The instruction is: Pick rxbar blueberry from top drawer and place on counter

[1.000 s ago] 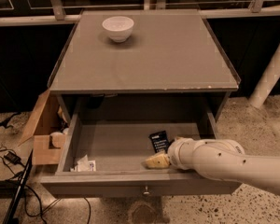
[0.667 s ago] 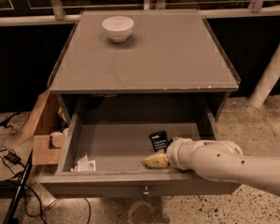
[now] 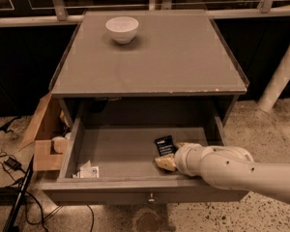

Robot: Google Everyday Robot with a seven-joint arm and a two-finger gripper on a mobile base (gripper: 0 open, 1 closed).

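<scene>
While the top drawer [image 3: 111,193] stands pulled out below the cabinet top, the rxbar blueberry [image 3: 164,144] lies inside it, on the drawer floor right of the middle, its dark wrapper with pale lettering facing up. The white arm [image 3: 232,170] reaches in over the drawer's front right corner. The claw [image 3: 165,163], tan at its tip, sits low in the drawer at the near end of the bar, touching it or just short of it; which of the two cannot be told. The claw is partly open, though the arm's thick wrist covers most of it. A crumpled white paper packet [image 3: 88,171] lies in the drawer's front left corner, well apart from the bar. A small round knob [image 3: 150,196] sits at the centre of the drawer front. Above, the grey-brown surface [image 3: 174,57] carries a white bowl [image 3: 122,29] near its back left. An open cardboard box [image 3: 42,139] stands on the floor just left of the drawer.
</scene>
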